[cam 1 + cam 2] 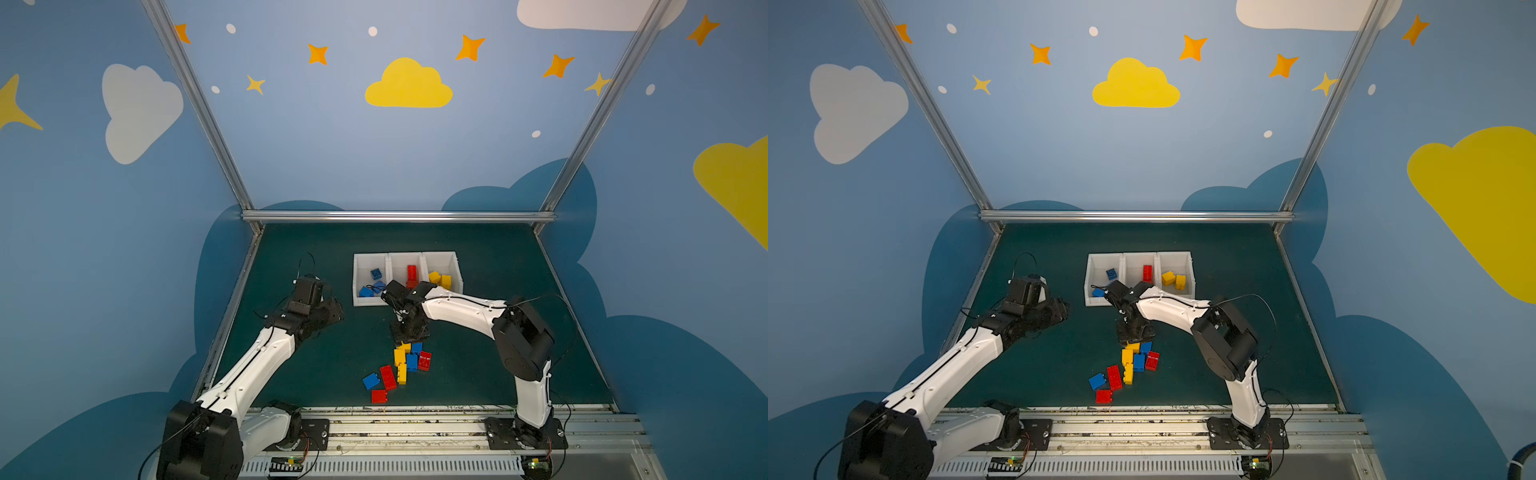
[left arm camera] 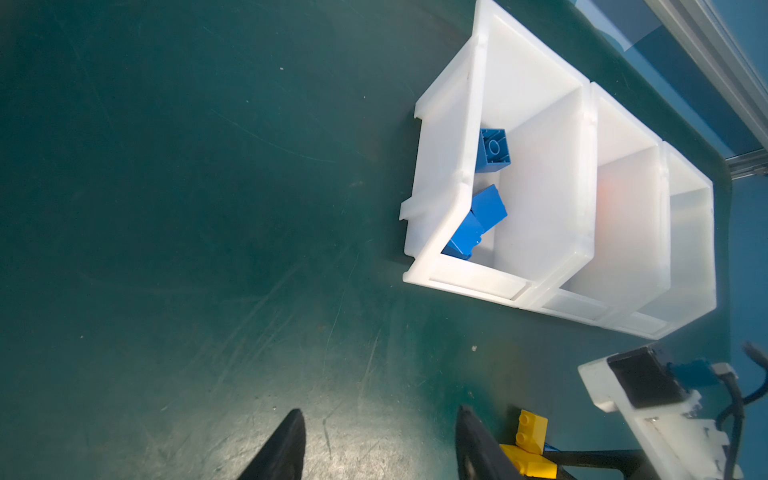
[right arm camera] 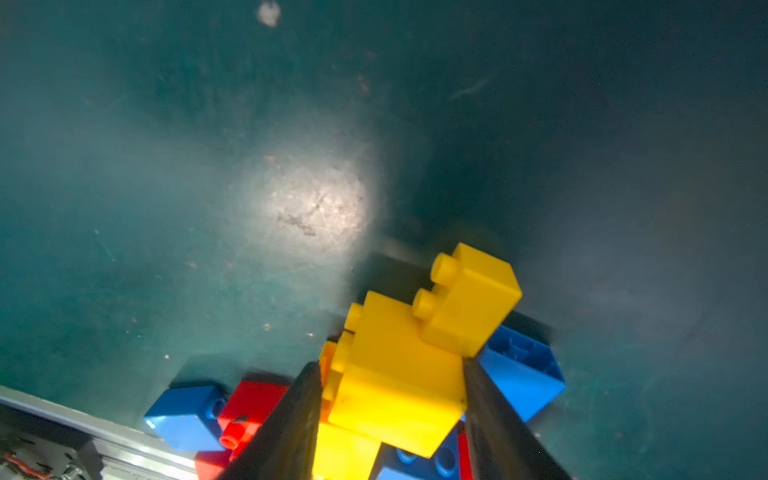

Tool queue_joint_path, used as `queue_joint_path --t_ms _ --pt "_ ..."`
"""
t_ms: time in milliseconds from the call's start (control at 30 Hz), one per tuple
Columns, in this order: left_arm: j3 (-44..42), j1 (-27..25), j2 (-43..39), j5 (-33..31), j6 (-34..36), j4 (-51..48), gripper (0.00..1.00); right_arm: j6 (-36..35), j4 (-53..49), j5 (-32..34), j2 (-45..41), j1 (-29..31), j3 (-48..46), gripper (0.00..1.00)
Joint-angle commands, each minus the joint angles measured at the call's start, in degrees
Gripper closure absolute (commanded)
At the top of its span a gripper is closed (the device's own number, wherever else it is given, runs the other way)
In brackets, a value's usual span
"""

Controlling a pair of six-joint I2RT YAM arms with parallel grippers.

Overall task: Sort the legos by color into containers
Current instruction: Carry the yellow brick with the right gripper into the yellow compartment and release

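Yellow brick (image 3: pixel 395 399), on the pile (image 1: pixel 405 361) nearer us than the bins (image 1: pixel 370 301), is between the closing jaws of our right gripper (image 3: pixel 389 363); our left gripper (image 2: pixel 380 411), left of the bins, hangs parted and empty.

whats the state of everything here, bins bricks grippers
left bin, upright, three blue bricks inside
middle bin, upright, red brick inside, rest hidden
right bin, upright, two yellows inside
pile, loose on mat, mixed colours, unsorted
yellow brick, in pile, between right gripper's fingers, not yet gripped
right gripper, closing on yellow brick
left gripper, open, empty
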Motion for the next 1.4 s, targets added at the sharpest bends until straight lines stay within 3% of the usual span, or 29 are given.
queue_joint_path --t_ms 0,167,567,767,1033,1367 --pt "-0.6 0.3 -1.2 -0.1 0.1 0.1 0.42 0.0 -2.3 -0.3 1.8 0.5 2.2 0.54" --pt "-1.1 0.4 -1.7 -0.4 0.3 0.5 0.42 -0.5 -2.6 -0.1 2.5 0.4 3.6 0.62" --pt "-1.8 0.5 -3.0 -0.5 0.2 0.3 0.41 -8.5 -7.4 3.4 0.9 -2.4 14.5 0.64" --pt "-2.0 0.5 -3.7 -0.2 -0.2 -0.4 0.41 -13.7 -10.9 7.4 -2.3 -10.5 21.0 0.64" --pt "-3.4 0.6 -4.9 1.1 -1.1 0.2 0.41 -20.0 -9.4 8.8 -4.4 -25.7 21.8 0.64" --pt "-4.4 0.5 -5.0 4.9 -2.0 1.0 0.41 -21.6 -8.6 5.3 3.5 -33.1 27.7 0.63"
